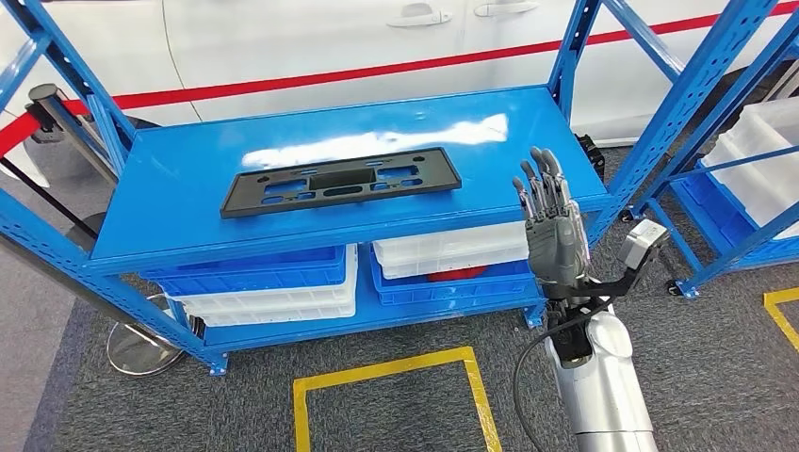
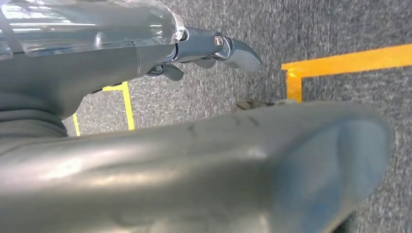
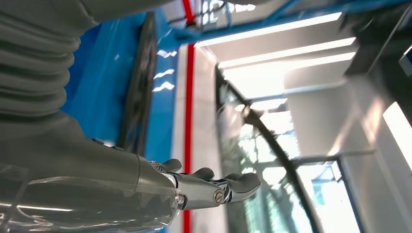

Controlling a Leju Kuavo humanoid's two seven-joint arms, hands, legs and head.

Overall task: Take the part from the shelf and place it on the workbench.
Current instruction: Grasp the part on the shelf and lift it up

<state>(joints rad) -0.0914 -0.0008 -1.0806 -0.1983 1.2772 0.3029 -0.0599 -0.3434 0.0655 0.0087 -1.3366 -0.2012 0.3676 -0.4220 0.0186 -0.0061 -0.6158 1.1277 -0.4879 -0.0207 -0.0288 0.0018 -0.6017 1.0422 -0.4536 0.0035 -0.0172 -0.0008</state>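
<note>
Reaching for the part point(image 1: 341, 182) from where the right hand point(image 1: 551, 231) now stands looks like the risky bit. That hand is raised at about four o'clock of the part, off the shelf's right front corner, fingers straight and slightly spread, holding nothing. The part, a flat black plate with cut-outs, lies on the top deck of the blue shelf point(image 1: 188, 179), near the front edge, long side running nine to three o'clock. Being thin and flush on smooth painted metal, it may slide away toward twelve o'clock if fingers push at its edge rather than get under it. A one-sided lift at the three o'clock end could let the long plate droop, twist, or slip from the grasp.

The left hand point(image 2: 204, 53) hangs low over grey carpet with yellow floor tape point(image 2: 340, 60), fingers loosely extended and holding nothing, so I judge it is not yet ready to support the far end.

Standing in the way: the shelf's blue upright point(image 1: 573, 56) at one o'clock of the right hand, and a diagonal brace point(image 1: 683, 108) at three o'clock could catch the forearm. Blue bins point(image 1: 250, 268) and white trays point(image 1: 452, 247) sit on the lower deck. A white car body point(image 1: 311, 38) stands behind at twelve o'clock. No workbench surface can be made out.
</note>
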